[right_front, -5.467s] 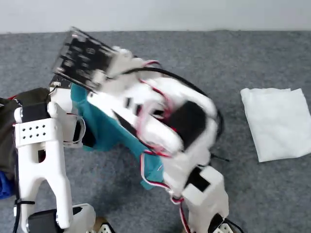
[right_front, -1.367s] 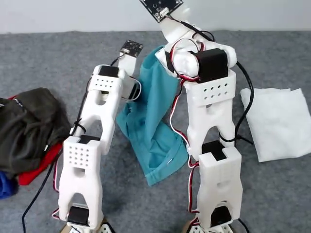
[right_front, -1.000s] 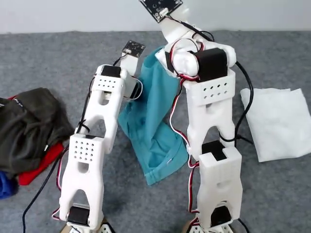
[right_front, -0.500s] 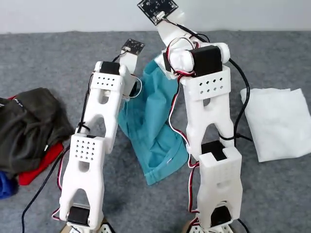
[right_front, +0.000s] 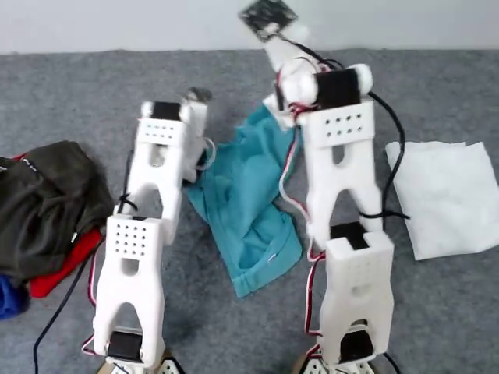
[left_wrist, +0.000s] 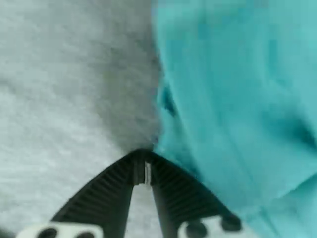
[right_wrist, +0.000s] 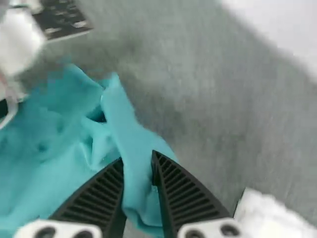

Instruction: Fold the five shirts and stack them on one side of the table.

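Observation:
A teal shirt (right_front: 245,195) lies crumpled on the grey table (right_front: 70,93) between my two arms, its far end drawn up toward the right arm. In the right wrist view my right gripper (right_wrist: 136,161) is shut on a fold of the teal shirt (right_wrist: 59,148), with fabric pinched between the black fingers. My left gripper (left_wrist: 144,154) is shut, its tips meeting right at the teal shirt's (left_wrist: 237,99) side edge. A folded white shirt (right_front: 444,195) lies flat at the table's right side.
At the left edge sits a pile of unfolded shirts: a dark one (right_front: 47,195) on top, a red one (right_front: 62,269) and a blue one (right_front: 8,300) under it. The white shirt's corner (right_wrist: 262,210) lies close to the right gripper. A pale wall (right_front: 117,23) borders the far side.
The right arm has come down and moved to the right, so the hanging teal shirt now lies lower and wider. The left arm has moved across and come down to the table at the shirt's edge.

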`<act>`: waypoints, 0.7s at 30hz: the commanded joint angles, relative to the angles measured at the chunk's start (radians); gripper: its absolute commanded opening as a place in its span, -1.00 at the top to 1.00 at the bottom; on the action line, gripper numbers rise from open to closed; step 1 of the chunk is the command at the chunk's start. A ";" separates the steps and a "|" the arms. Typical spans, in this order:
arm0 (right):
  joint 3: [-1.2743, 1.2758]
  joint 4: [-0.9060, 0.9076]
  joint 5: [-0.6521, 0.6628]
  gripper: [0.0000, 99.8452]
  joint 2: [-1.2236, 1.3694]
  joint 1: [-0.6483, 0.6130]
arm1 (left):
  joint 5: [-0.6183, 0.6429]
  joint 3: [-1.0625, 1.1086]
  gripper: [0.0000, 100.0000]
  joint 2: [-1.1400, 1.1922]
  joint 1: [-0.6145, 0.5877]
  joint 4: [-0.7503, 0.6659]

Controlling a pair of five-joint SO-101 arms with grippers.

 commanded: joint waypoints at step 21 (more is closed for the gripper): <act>0.100 0.038 -0.009 0.66 0.053 0.191 | -0.052 0.883 0.97 -0.647 0.333 0.025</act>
